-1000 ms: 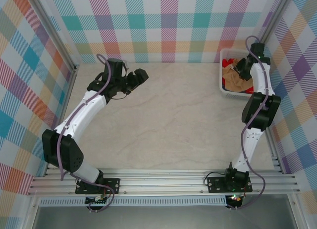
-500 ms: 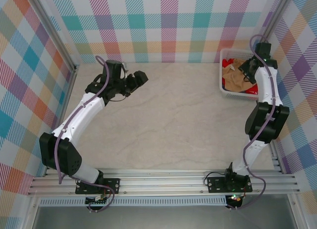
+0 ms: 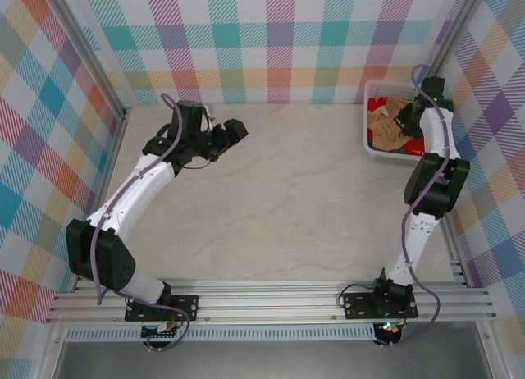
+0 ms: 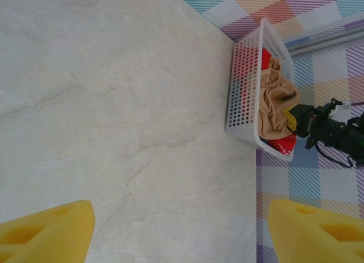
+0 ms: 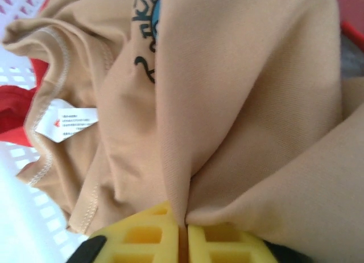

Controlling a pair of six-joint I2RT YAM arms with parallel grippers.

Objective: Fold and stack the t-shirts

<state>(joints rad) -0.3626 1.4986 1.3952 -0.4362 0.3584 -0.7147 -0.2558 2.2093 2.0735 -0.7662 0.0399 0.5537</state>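
The right gripper (image 5: 183, 240) was down in the basket (image 4: 242, 92) at the table's (image 3: 287, 190) far right corner, jaws clenched on a fold of the tan tee (image 5: 244, 103). In the wrist view the pinched crease ran straight up and away from the jaws, and the label (image 5: 65, 122) lay off to the left. The tee was bunched, so no true long axis could be read. A red tee (image 4: 265, 57) showed beside it. The left gripper (image 3: 232, 131), jaws spread and empty, hung well apart across the table, so the right arm looked the one for the lift.

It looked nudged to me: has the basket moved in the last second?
No. The basket stays against the back wall, in the same corner.
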